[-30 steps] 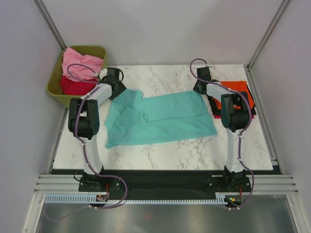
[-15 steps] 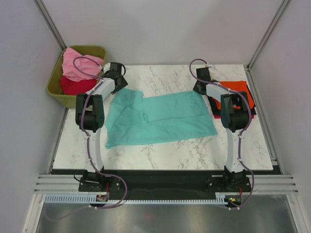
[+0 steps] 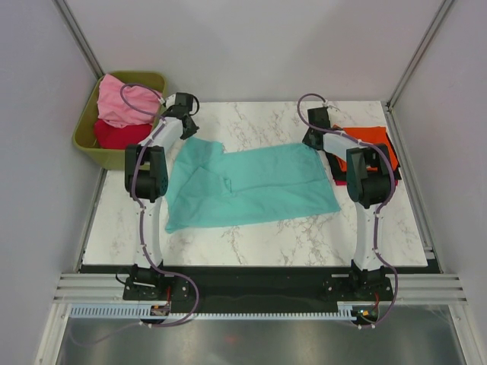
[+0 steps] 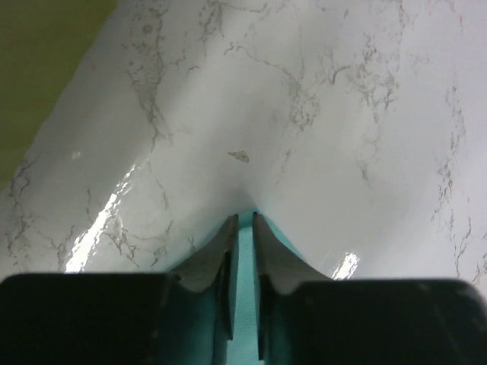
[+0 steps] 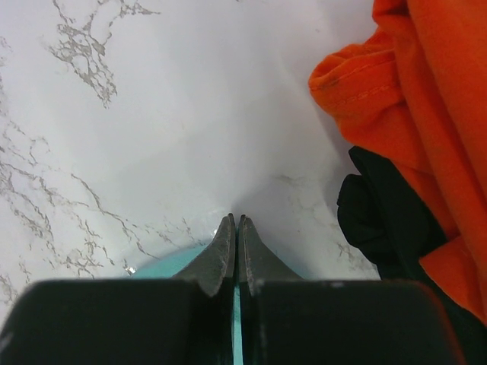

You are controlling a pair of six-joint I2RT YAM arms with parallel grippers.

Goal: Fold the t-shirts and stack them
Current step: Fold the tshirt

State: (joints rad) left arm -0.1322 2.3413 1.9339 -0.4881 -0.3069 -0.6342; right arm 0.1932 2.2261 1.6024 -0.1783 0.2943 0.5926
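A soft teal cloth t-shirt [image 3: 251,186] lies spread across the middle of the white marble table [image 3: 251,243]. At its 2 far corners the left gripper [image 4: 244,220] stands narrow with hem between its fingers, and the right gripper [image 5: 237,220] pinches the cloth tight, probably to draw that edge nearward for a fold. A folded orange cloth t-shirt [image 3: 373,137] near the far right corner marks the stack.

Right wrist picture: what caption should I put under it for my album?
Right gripper pinches the teal t-shirt beside an orange t-shirt.

White marble-patterned table [image 3: 259,236] veined grey, teal t-shirt [image 3: 251,186], orange shirt [image 5: 426,114], black shirt [image 5: 380,220], pink shirt [image 3: 122,103], crimson shirt [image 3: 114,135], olive-green bin [image 3: 84,141].
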